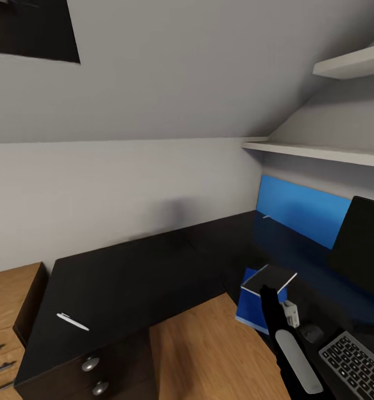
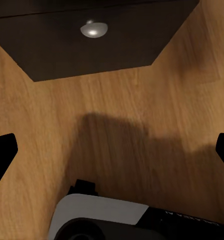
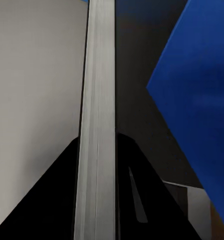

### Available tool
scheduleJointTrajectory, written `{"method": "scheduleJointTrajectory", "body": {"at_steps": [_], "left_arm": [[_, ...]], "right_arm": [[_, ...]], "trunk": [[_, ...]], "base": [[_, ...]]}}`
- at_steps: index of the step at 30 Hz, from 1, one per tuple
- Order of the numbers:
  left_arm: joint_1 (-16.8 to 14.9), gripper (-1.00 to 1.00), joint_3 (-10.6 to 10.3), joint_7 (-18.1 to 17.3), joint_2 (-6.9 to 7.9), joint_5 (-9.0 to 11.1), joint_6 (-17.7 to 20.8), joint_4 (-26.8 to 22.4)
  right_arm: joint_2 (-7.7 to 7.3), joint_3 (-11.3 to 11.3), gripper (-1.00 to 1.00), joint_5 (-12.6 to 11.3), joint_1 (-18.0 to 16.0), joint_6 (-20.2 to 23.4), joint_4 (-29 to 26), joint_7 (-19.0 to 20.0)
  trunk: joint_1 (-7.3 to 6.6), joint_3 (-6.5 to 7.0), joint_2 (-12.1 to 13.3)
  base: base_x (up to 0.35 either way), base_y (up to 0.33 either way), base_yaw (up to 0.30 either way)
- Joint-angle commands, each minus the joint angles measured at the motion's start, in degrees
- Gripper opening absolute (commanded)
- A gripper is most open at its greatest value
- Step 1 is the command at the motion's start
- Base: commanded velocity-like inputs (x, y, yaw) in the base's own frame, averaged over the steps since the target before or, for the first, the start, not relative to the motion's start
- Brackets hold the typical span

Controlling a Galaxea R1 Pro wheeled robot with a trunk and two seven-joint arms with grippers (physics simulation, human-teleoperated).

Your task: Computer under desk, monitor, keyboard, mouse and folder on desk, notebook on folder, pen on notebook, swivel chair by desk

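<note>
**Operator:** What stands around the work area?

**Inspector:** I take the folder (image 1: pixel 252 312) as reference. It lies flat at the inner edge of the desk (image 1: pixel 131 278). Just beside it, toward the monitor (image 1: pixel 364 244), sits the mouse (image 1: pixel 312 333), with the keyboard (image 1: pixel 358 365) next beyond that. The pen (image 1: pixel 72 321) lies well apart from the folder, on the other wing of the desk above the drawer unit (image 1: pixel 92 378). A blue wall panel (image 1: pixel 300 210) runs behind the desk, beyond the folder. A wooden cabinet (image 1: pixel 9 311) stands farther off than the pen.

**Operator:** And my end effectors?

**Inspector:** Your right end effector (image 1: pixel 269 293) grips the notebook (image 1: pixel 271 277) by its edge. In the right wrist view its fingers (image 3: pixel 57 200) press on both covers, with the page block (image 3: pixel 97 100) between them. The notebook hangs over the folder's far end. I cannot tell whether the two touch. Nothing stands between them.

**Operator:** The left one?

**Inspector:** Your left end effector (image 2: pixel 112 152) is spread wide and holds nothing. It hangs over the wooden floor (image 2: pixel 156 100), near a drawer knob (image 2: pixel 94 29).
</note>
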Motion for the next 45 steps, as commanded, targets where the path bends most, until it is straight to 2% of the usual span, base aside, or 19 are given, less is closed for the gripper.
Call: {"method": "scheduleJointTrajectory", "body": {"at_steps": [1, 17, 20, 29, 33, 45], "left_arm": [[0.0, 1.0, 0.28, -0.47, -0.09, -0.09, 0.35, -0.15], [0.01, 1.0, 0.36, -0.47, -0.11, -0.08, 0.3, -0.18], [0.01, 1.0, 0.36, -0.47, -0.11, -0.09, 0.33, -0.18], [0.01, 1.0, 0.36, -0.47, -0.11, -0.08, 0.33, -0.18], [0.01, 1.0, 0.36, -0.47, -0.11, -0.09, 0.34, -0.18], [0.01, 1.0, 0.38, -0.47, -0.11, -0.01, 0.27, -0.18]], "right_arm": [[-0.03, 0.15, -1.0, -0.46, -0.04, -0.38, -0.03, -0.14], [-0.11, -0.06, -1.0, -0.5, -0.04, 1.9, 1.75, -0.71], [-0.17, -0.07, -1.0, -0.5, -0.1, 2.12, 2.66, -2.78], [-0.25, -0.34, -1.0, -0.42, -0.21, 2.11, 3.58, -4.31], [-0.27, -0.41, -1.0, -0.42, -0.26, 2.09, 3.72, -6.17], [-0.36, -0.42, -1.0, -0.41, -0.3, 2.09, 3.73, -6.82]], "trunk": [[0.02, -0.05, -0.04], [0.02, -0.05, -0.04], [0.02, -0.05, -0.04], [0.02, -0.05, -0.04], [0.02, -0.05, -0.04], [0.02, -0.05, -0.04]], "base": [[0.099, 0.009, 0.0], [0.102, 0.002, 0.0], [0.024, 0.0, 0.0], [0.003, 0.0, 0.0], [0.0, 0.0, 0.0], [0.0, -0.019, 0.0]]}}
